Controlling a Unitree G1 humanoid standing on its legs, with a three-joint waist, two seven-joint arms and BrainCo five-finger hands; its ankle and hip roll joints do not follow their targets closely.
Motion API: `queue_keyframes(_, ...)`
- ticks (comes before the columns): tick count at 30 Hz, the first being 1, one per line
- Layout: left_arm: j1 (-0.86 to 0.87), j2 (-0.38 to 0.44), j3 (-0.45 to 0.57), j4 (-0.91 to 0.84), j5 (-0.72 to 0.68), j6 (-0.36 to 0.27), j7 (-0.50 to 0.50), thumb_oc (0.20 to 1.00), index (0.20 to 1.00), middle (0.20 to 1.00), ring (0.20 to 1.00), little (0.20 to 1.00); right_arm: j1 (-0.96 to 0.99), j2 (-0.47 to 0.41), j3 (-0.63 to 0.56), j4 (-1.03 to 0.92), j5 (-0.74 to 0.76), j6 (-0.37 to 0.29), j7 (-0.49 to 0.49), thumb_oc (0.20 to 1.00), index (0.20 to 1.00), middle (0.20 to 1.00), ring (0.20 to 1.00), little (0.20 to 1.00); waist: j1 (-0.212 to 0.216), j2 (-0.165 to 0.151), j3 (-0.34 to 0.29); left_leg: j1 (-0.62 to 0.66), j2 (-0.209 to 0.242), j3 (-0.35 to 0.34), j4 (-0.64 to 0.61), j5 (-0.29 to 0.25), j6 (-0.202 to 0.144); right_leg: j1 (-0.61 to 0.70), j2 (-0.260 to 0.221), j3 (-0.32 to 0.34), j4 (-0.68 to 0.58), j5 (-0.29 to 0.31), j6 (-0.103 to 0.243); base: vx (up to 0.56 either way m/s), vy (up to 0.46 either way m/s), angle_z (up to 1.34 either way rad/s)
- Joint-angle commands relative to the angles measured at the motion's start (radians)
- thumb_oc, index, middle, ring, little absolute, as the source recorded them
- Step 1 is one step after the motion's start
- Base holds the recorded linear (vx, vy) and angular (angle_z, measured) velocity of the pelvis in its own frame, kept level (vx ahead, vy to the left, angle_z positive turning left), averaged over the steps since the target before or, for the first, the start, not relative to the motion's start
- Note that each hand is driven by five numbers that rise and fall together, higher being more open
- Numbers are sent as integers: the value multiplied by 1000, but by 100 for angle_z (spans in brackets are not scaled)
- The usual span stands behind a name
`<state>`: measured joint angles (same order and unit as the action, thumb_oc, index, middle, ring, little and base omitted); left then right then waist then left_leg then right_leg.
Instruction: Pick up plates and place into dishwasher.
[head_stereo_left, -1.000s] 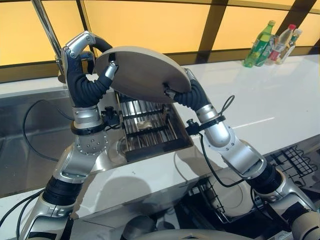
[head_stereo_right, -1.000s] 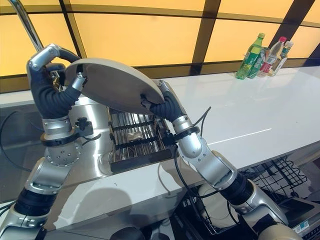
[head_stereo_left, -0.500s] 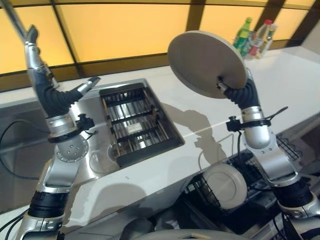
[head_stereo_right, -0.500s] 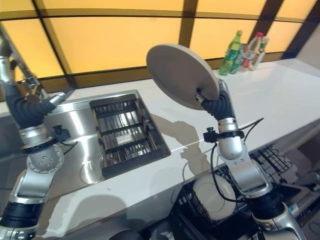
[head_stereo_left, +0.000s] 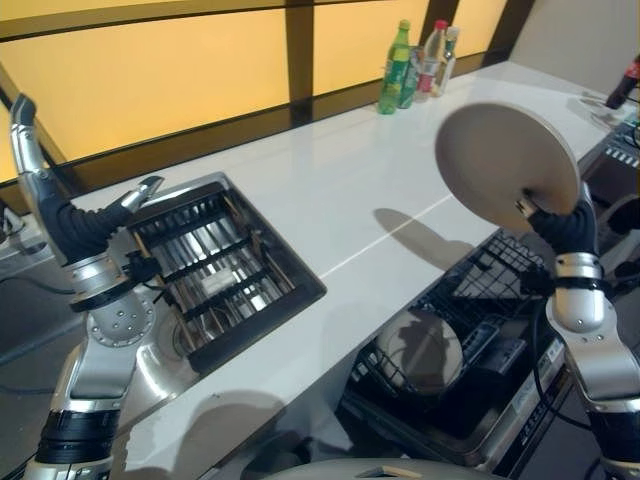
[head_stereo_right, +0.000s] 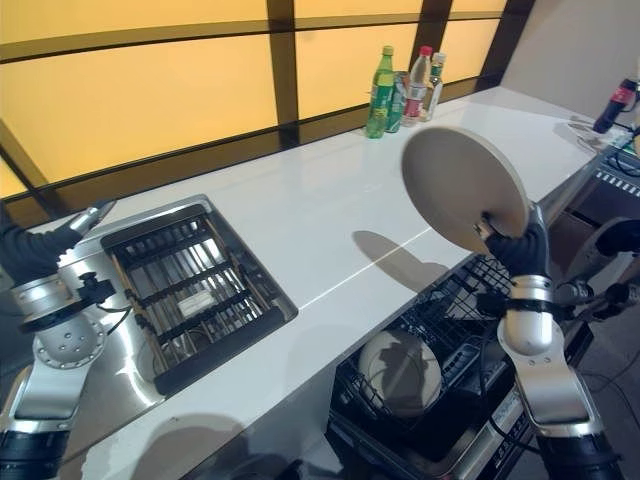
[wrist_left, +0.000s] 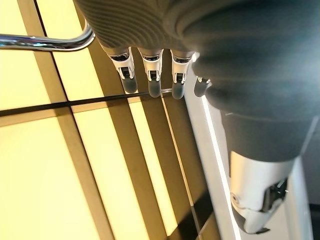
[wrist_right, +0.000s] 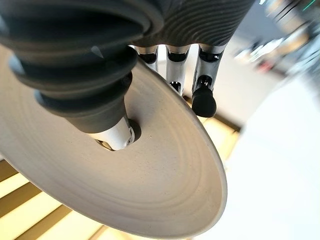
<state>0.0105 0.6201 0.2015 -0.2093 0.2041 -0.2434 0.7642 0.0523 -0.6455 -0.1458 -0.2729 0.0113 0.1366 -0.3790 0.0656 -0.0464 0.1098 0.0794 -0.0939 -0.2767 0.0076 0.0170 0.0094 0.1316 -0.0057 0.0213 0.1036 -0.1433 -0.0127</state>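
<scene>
**A:** Where's your plate (head_stereo_left: 506, 166) right now?

**B:** Right side of the frame, held up on edge above the open rack (head_stereo_left: 470, 300). Your right hand (head_stereo_right: 518, 243) has it pinched at the lower rim, thumb on one face and fingers (wrist_right: 204, 100) on the other, so the grip is closed on the plate. You're carrying it near upright, I'd say, because the rack takes plates standing, like the white plate (head_stereo_left: 423, 350) already slotted in at lower centre.

**A:** And the left hand (head_stereo_left: 60, 200)?

**B:** Far left of the frame, raised beside the drainer (head_stereo_left: 215, 275) sunk into the surface (head_stereo_left: 330, 200). Its fingers (wrist_left: 150, 75) are straight and hold nothing, so you've got it parked out of the way.

**A:** What's changed from half a second back?

**B:** The whole view has swung right, so most of the shift is your head turning. Even so, the plate now sits lower against the surface edge and over the rack, where before it was up by the bottles (head_stereo_left: 415, 65) in the upper part of the frame. The left hand was already off the plate then, and a second ago both hands had it over the drainer.

**A:** Anything to watch?

**B:** A rim pinch on a tilted plate looks easy to lose; I'd lower it gently into a free slot.
</scene>
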Motion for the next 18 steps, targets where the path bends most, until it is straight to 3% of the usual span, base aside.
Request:
queue_keyframes(1,57,61,73,28,2,-39,-4,1000,1000,1000,1000,1000,46,-56,-84,-20,-64,-47,-49,200,200,200,200,200,-20,28,-54,22,18,59,8,-59,30,-61,21,-10,70,25,20,68,4,-9)
queue_keyframes(11,88,74,92,17,18,-28,2,1000,1000,1000,1000,1000,106,-53,-104,95,-95,-21,-141,200,200,200,200,200,-48,67,26,-17,3,79,47,-77,33,-124,10,6,119,2,30,12,26,-10)
queue_keyframes(18,85,70,78,9,18,-17,1,1000,1000,1000,1000,1000,48,-64,-39,220,-118,17,-142,200,200,200,200,200,-32,76,66,-48,-14,78,90,-87,32,-148,-5,9,153,-2,45,46,87,-5)
